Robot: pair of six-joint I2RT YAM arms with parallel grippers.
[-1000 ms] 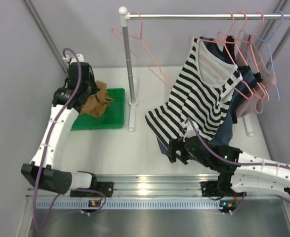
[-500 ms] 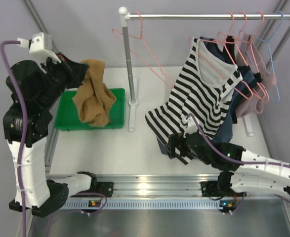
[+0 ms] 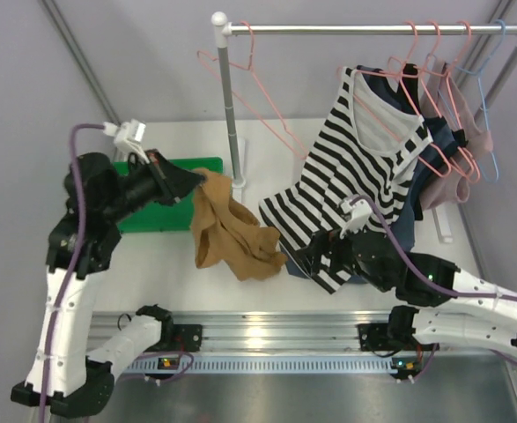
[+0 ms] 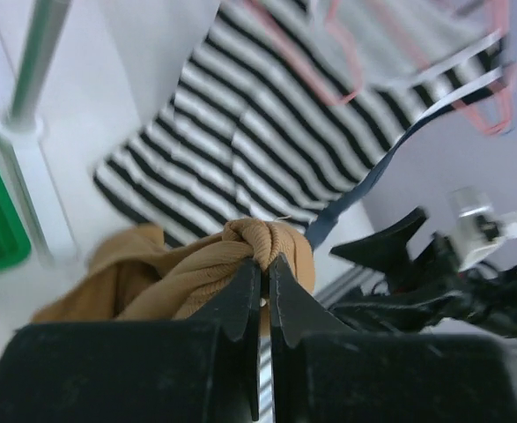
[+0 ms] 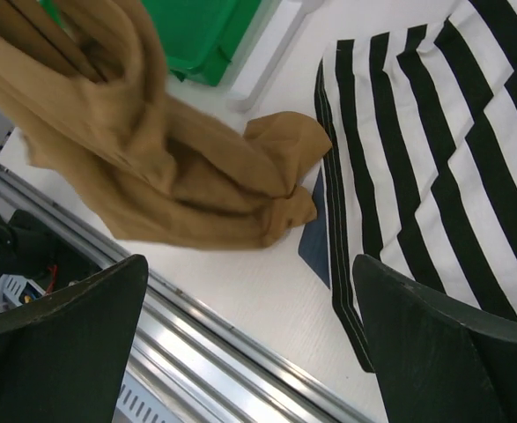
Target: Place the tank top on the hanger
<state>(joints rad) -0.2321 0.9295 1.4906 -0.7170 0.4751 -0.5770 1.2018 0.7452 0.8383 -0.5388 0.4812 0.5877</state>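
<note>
Drooping from the clenched left gripper (image 4: pixel 266 264) beside the black-and-white striped top (image 3: pixel 355 167), the soft caramel-brown tank top (image 3: pixel 232 238) is bunching — right gripper (image 5: pixel 249 264) gaping empty; a strap looks the surer hold.

The soft thin-fabric tank top (image 3: pixel 233 236) is plain caramel brown, just left of the sleeveless top (image 3: pixel 355 172) banded in black and white stripes. Left of that striped top the bare wire hanger (image 3: pixel 258 101) is pink and the plastic tray (image 3: pixel 152 220) bright green; behind it a garment (image 3: pixel 409 231) shows navy, and right of it a slim wire hanger (image 3: pixel 490 145) is blue.
</note>
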